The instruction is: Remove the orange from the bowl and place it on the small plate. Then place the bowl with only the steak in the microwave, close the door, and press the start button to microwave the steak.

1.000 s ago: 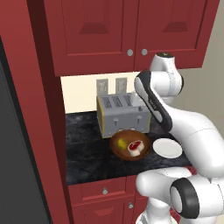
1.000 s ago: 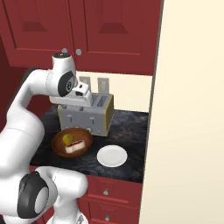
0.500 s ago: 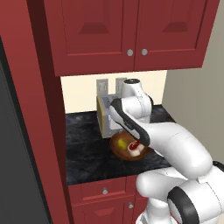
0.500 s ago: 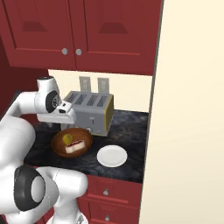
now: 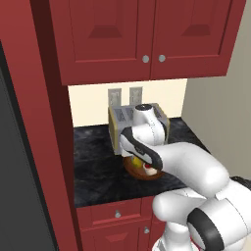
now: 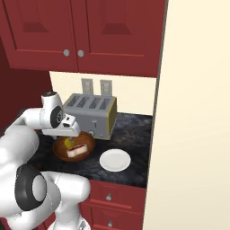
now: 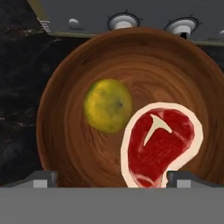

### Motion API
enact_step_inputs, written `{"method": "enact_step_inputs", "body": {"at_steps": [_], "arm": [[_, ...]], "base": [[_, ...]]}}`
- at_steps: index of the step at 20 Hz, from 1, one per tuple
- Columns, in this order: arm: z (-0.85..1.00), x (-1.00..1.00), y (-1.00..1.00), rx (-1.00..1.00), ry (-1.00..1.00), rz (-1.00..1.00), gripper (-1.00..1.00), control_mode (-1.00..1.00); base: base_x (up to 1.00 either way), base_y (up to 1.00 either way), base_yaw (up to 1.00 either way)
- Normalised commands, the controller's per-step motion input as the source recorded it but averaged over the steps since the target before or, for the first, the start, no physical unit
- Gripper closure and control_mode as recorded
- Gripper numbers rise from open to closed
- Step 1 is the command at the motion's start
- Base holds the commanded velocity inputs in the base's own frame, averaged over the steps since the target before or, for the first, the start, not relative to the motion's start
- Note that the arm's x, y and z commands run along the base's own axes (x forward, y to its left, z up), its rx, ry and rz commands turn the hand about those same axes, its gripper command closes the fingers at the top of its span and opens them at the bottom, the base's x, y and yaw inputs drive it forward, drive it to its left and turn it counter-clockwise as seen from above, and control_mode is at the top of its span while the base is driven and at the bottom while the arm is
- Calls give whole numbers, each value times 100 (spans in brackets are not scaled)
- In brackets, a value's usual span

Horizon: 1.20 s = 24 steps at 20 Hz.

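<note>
- Orange (image 7: 108, 105) lies inside the bowl (image 7: 78, 65), on the bowl's floor just beside the steak (image 7: 159, 146); in the hand view a thin strip of wood appears to separate the two, though contact cannot be ruled out.
- Bowl sits on the dark counter (image 5: 95, 162) directly in front of the toaster (image 6: 92, 114). The small plate (image 6: 115, 160) stands bare on the counter near the bowl, on the side away from the arm.
- Gripper (image 7: 111, 178) hangs over the bowl with its jaws spread wide and nothing between them; the finger tips (image 7: 41, 179) show at either side of the hand view's lower edge, clear of fruit and meat.
- Step in hand, as judged: the first one, taking the orange out. The fruit is not yet grasped and the plate is not yet loaded.
- Next move, as judged: shift the hand over the orange, which already sits roughly midway between the left and right jaws, while the steak lies nearer the right one; then descend and close on the fruit alone.
- Risk, as judged: a finger coming down on the steak's fat rim or on the bowl wall, or the round fruit rolling off under an off-centre pinch.
- Orientation of the orange: near round, so no true long axis and no pointing direction can be stated. A dark speck shows on its upper face; whether that is the stem end cannot be told.
- Orientation of the steak, for reference: it lies flat, its longer dimension running roughly from the bowl's centre toward the rim nearest the gripper.
</note>
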Motion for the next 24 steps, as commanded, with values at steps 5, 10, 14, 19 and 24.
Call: {"method": "enact_step_inputs", "body": {"at_steps": [5,10,14,19,24], "arm": [[-19,18,0,1,5,0,-100,-100],[-1,6,0,0,4,1,-100,-100],[-23,31,0,0,-6,8,-100,-100],[-52,32,6,-1,-8,11,-100,-100],[-33,15,0,0,0,7,-100,-100]], "base": [[0,0,0],[0,0,0],[0,0,0],[0,0,0],[0,0,0]]}}
